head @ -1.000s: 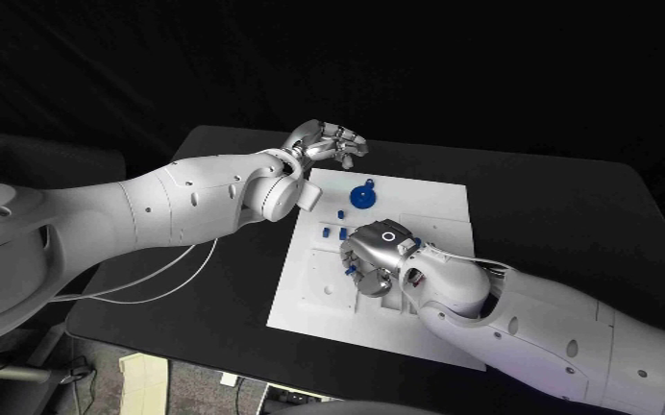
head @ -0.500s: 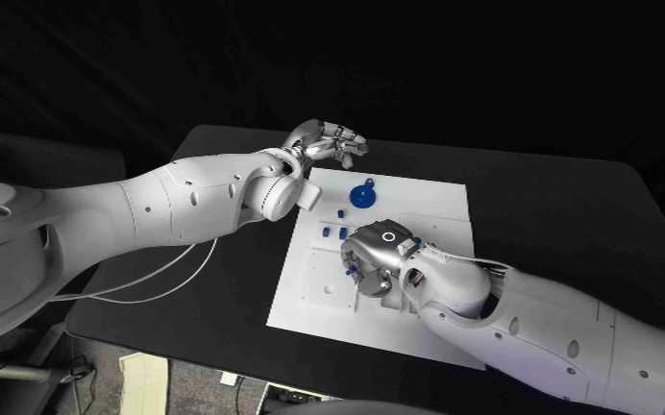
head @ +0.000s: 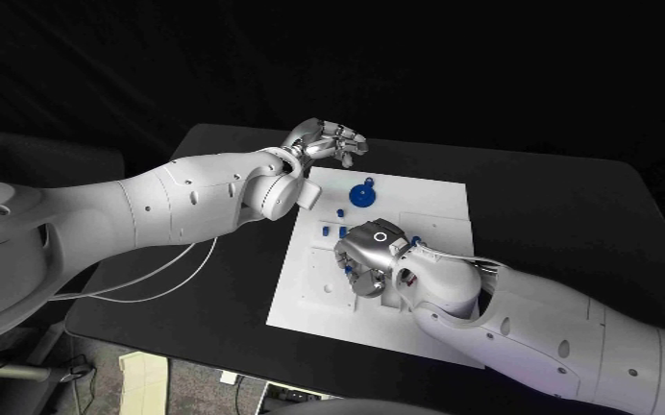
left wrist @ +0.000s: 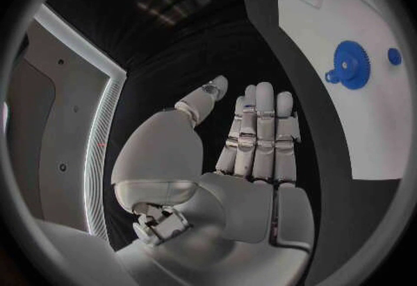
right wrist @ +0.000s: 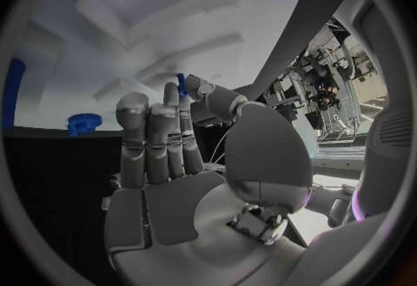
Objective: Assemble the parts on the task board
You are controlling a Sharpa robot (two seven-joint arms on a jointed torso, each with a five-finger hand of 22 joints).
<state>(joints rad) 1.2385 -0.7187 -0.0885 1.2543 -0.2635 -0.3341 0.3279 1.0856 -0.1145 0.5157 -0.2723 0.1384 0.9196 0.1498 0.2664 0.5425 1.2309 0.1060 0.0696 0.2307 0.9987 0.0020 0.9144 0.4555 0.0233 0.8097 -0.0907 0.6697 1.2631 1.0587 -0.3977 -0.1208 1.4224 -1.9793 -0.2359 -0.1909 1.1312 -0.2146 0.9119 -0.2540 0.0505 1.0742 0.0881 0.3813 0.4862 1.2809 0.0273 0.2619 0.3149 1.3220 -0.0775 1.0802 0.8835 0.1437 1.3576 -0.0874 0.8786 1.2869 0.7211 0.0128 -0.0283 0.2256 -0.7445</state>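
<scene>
Black table point(head: 554, 213) bears the task board point(head: 430, 206), its blue gear point(head: 363, 195) beyond the right hand point(head: 372, 259) pinching a blue part point(right wrist: 181, 85); left hand point(head: 327, 142) part open, holding nothing.

Head camera peers down over the flat white task board point(head: 416, 206); both wrist cameras sit close behind their palms (fisheye circles), each sharing that blue toothed gear point(left wrist: 351, 64).
</scene>
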